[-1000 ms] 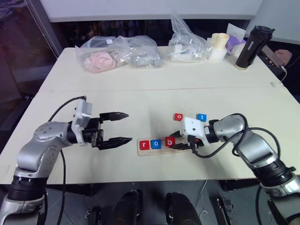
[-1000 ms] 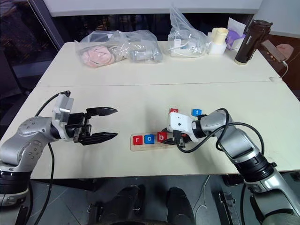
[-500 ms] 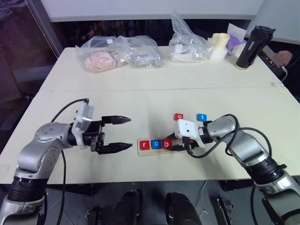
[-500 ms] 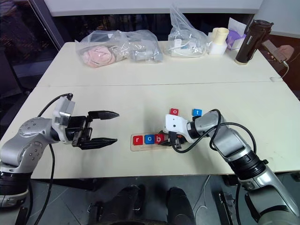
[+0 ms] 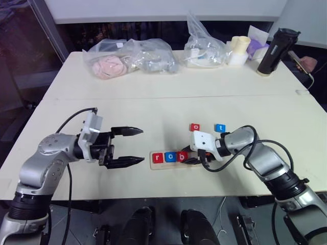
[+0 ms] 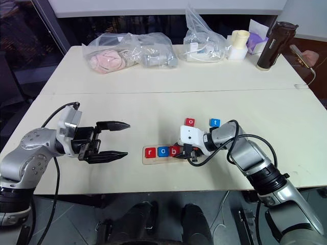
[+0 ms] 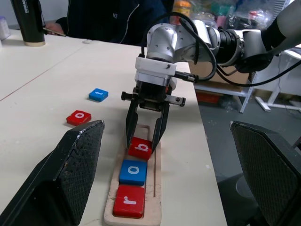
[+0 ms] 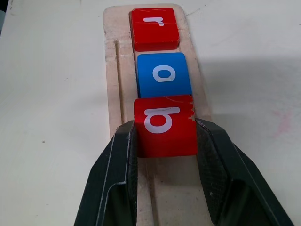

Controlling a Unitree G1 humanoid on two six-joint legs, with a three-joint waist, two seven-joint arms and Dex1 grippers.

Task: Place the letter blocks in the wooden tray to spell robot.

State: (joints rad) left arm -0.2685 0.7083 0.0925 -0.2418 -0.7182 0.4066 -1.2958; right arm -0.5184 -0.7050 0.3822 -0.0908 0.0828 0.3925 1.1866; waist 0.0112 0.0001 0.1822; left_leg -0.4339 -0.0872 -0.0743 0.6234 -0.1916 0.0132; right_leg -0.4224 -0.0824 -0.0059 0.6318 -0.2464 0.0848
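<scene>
The wooden tray (image 5: 166, 165) lies near the table's front edge. It holds a red r block (image 5: 157, 157), a blue o block (image 5: 169, 156) and a red b block (image 8: 164, 125) in a row. My right gripper (image 8: 165, 126) is shut on the b block, one finger on each side of it, low over the tray. A loose red o block (image 5: 194, 127) and a blue t block (image 5: 219, 127) lie on the table just behind the tray. My left gripper (image 5: 141, 145) hovers open to the left of the tray, pointing toward it and holding nothing.
Clear plastic bags (image 5: 130, 58) with soft items sit at the back of the table. A black bottle (image 5: 276, 51) and a pale cup (image 5: 239, 49) stand at the back right. A person's hand with a phone (image 5: 302, 60) shows at the right edge.
My right gripper has edged the b block slightly closer to the blue o, and its forearm has settled lower. The left arm has shifted slightly toward the table's front edge.
</scene>
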